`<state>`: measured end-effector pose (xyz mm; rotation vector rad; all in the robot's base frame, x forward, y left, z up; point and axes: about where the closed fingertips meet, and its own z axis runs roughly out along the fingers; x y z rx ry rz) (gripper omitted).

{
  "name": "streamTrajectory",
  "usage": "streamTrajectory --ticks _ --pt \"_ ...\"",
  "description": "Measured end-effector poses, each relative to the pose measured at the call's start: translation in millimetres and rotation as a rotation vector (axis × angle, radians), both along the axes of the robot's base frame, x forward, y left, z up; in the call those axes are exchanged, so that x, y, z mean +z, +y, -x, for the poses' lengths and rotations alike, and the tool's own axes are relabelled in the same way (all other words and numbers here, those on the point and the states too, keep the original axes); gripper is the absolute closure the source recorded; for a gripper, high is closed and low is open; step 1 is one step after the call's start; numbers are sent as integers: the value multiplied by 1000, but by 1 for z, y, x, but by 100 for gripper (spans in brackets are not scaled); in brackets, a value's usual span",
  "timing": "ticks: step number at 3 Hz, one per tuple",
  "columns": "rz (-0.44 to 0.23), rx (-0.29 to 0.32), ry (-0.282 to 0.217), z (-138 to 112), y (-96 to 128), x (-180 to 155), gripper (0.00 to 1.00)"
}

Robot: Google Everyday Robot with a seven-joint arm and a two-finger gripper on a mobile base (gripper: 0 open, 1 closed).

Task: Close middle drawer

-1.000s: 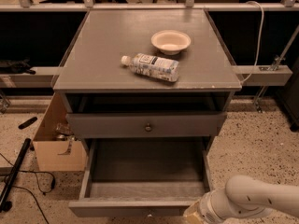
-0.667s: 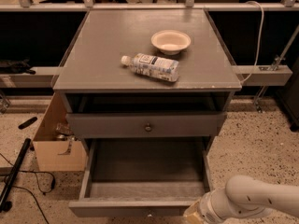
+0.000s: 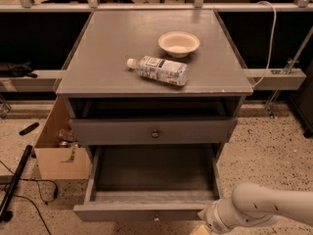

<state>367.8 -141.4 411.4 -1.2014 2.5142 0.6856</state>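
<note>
The middle drawer (image 3: pixel 146 210) is the lower of two grey drawers in the cabinet. It is pulled far out, showing a long empty box with a pale grey floor (image 3: pixel 152 175). Its small centre knob sits at the bottom edge of the view. Above it the upper drawer (image 3: pixel 154 130) with a dark round knob stands out slightly. My white arm (image 3: pixel 264 207) comes in from the lower right. My gripper (image 3: pixel 204 225) is at the right end of the middle drawer's front, mostly cut off by the frame's bottom edge.
A plastic water bottle (image 3: pixel 159 70) lies on the cabinet top (image 3: pixel 102 58) beside a pale bowl (image 3: pixel 179 43). A cardboard box (image 3: pixel 58 146) stands against the cabinet's left side. Cables and a black pole (image 3: pixel 13 182) lie on the speckled floor at left.
</note>
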Motion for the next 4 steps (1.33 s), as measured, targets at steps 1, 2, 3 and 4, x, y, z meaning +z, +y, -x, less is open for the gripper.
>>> streamTrajectory --ticks 1,2,3,4 --pt "17 8 56 -24 0 -13 18" --pt "21 13 48 -32 2 -10 49" --pt "68 57 -51 -120 22 24 72" --pt "59 84 -128 -172 52 44 95"
